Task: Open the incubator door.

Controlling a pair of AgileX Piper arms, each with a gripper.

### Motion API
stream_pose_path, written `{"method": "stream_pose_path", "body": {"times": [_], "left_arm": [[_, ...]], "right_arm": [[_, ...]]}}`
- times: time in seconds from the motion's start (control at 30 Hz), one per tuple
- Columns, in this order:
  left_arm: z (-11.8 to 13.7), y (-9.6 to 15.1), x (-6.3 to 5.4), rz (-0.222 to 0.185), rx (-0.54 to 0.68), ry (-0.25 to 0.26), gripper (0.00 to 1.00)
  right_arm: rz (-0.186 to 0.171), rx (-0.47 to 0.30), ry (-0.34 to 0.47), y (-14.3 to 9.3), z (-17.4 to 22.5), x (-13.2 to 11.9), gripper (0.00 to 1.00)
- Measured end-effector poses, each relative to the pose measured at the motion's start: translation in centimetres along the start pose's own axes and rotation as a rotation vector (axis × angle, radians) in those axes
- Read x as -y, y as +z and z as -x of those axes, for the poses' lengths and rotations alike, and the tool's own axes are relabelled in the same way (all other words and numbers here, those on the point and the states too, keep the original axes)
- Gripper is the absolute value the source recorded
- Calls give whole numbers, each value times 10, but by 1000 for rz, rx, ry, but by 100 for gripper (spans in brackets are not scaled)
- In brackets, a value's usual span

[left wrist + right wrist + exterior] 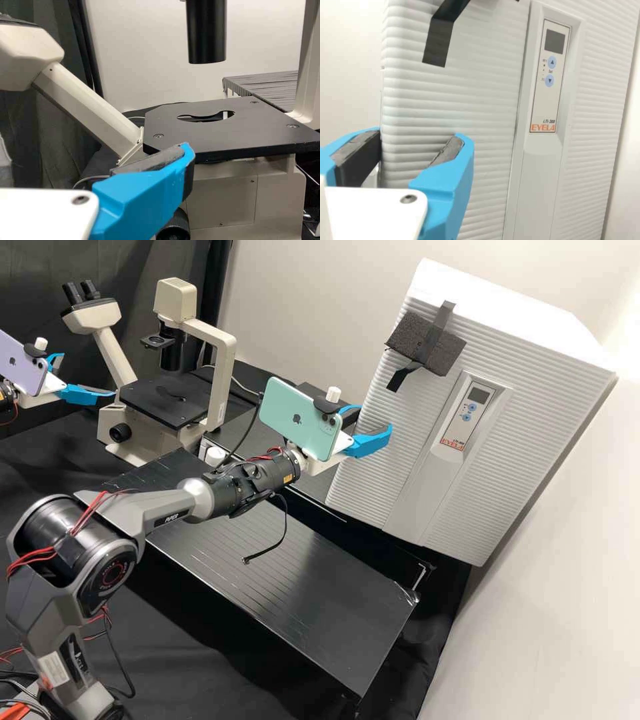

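standing shut, the incubator door point(427, 407)

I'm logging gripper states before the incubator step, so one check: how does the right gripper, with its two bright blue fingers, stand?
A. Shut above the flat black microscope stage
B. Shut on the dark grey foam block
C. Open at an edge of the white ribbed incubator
C: the right gripper shows a clear gap between its fingers, at an edge of the white ribbed incubator.

"EYELA" point(543, 127) — on control panel point(547, 105)
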Motion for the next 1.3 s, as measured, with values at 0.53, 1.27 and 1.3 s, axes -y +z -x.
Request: {"method": "stream_pose_path", "body": {"times": [0.53,1.27,1.3], "left_arm": [[0,0,0,0,0,0,100],[0,0,0,0,0,0,100],[0,0,0,0,0,0,100]], "right_arm": [[-38,-8,36,23,47,-26,0],[-63,125,206,45,107,-58,100],[-56,135,210,46,108,-59,100]]}}
